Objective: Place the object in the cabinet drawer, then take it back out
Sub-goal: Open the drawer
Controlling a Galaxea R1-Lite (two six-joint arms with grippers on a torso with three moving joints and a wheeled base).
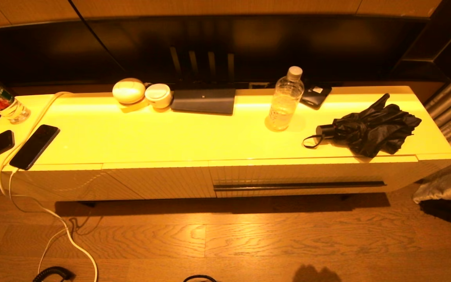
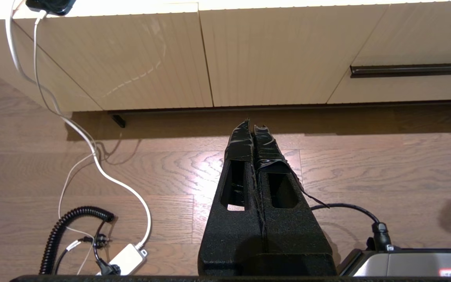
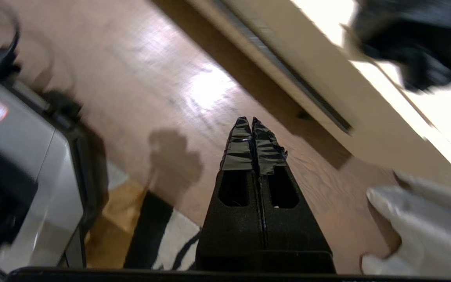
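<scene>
Drawer shut, both grippers clenched on nothing above the wood floor.

The wide cream cabinet drawer (image 1: 300, 178), with its ribbed front and long dark handle strip, is seen closed in the right half of the low cabinet. On the glossy top directly above it a crumpled black folding umbrella (image 1: 368, 129) is laid, with a clear plastic bottle (image 1: 285, 100) standing upright to its left. A black phone (image 1: 34, 146) on a white cable (image 1: 65, 227) is found at the left end. The left gripper (image 2: 252, 126) and the right gripper (image 3: 248, 123) are pressed closed, well short of the cabinet front.
</scene>
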